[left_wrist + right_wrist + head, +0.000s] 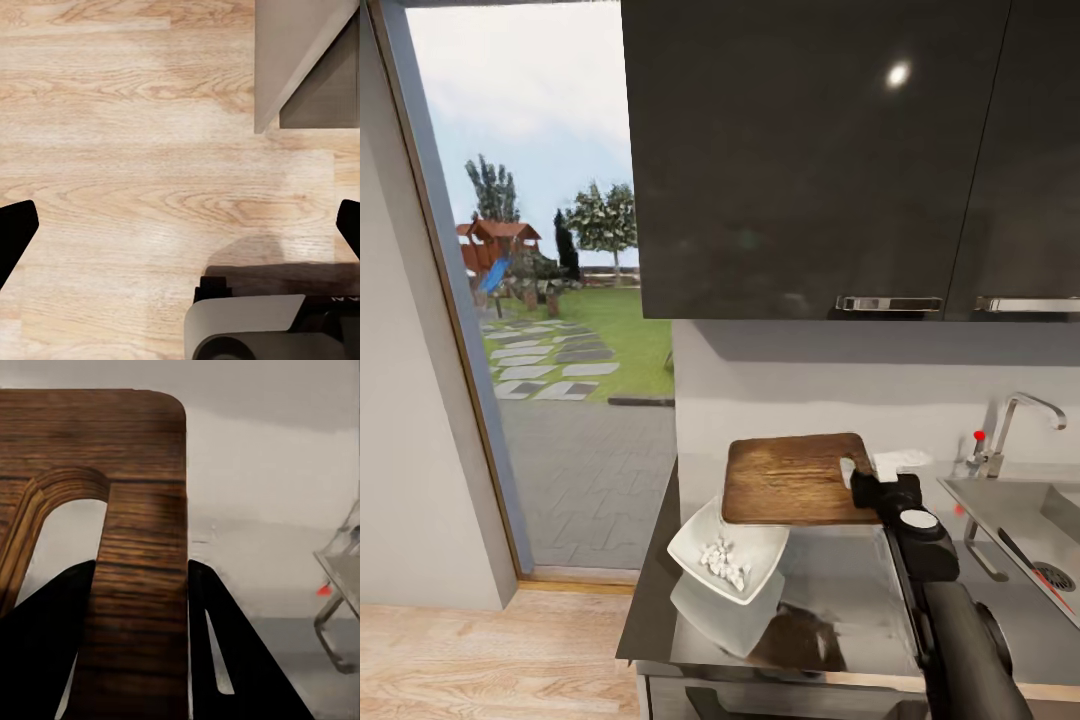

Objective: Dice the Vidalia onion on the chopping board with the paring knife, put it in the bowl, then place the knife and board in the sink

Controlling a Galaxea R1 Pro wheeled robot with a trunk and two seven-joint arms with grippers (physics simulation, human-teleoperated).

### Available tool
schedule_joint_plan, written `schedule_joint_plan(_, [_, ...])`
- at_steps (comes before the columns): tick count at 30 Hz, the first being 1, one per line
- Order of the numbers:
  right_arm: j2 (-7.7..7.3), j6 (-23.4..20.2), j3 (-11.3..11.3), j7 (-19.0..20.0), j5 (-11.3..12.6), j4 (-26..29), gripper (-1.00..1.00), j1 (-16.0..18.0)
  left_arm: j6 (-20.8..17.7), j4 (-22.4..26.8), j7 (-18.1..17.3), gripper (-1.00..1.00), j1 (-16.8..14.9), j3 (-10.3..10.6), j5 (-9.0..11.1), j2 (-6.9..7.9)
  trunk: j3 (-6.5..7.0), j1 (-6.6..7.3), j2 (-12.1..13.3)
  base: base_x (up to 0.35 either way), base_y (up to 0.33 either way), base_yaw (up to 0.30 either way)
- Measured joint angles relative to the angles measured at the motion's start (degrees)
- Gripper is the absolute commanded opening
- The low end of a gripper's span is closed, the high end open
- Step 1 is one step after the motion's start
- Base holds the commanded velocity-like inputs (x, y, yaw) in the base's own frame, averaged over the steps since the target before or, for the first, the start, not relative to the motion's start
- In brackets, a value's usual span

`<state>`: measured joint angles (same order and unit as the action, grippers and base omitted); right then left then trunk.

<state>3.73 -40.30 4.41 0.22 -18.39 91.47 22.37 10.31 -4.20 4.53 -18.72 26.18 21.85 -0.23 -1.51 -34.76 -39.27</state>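
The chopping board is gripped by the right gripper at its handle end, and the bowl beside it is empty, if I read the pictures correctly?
Not quite: the bowl is not empty; the head view shows white diced pieces in it. The rest holds: the right gripper clamps the chopping board at its handle end, as the right wrist view shows.

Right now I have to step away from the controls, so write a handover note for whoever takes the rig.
Right gripper: shut on the chopping board, gripping its handle end, lifted over the countertop.
Left gripper: open, empty, hanging over the wooden floor.
Bowl: tilted at the counter's left edge, holding the diced onion.
Paring knife: already lying in the sink.
Done: dicing, bowl filled, knife sunk.
Left: carry the board right and set it into the sink.
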Motion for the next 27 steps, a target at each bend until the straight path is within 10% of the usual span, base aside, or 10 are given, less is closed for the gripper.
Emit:
schedule_joint_plan(3, [-4.91,-0.1,3.4,3.0,10.5,-0.2,-1.00,0.0,0.0,0.0,0.0,1.00,0.0,0.0,0.0,0.13,0.01,0.00,0.0,0.000,0.000,0.000])
schedule_joint_plan(6, [-7.39,-0.1,4.2,4.0,14.0,-0.6,-1.00,0.0,0.1,0.1,0.0,1.00,0.0,0.0,0.0,0.07,-0.01,0.00,0.0,0.000,0.000,0.000])
schedule_joint_plan(22, [-7.70,0.0,4.5,2.0,14.0,-1.5,-1.00,0.0,0.1,0.1,-0.1,1.00,0.0,0.1,-0.1,-0.26,-0.01,-0.01,0.0,-0.026,-0.114,0.000])
schedule_joint_plan(27, [-7.37,0.0,10.6,1.7,13.5,-2.3,-1.00,0.0,0.1,0.1,-0.1,1.00,0.0,0.1,-0.1,-0.33,-0.01,-0.01,0.0,-0.080,-0.307,0.000])
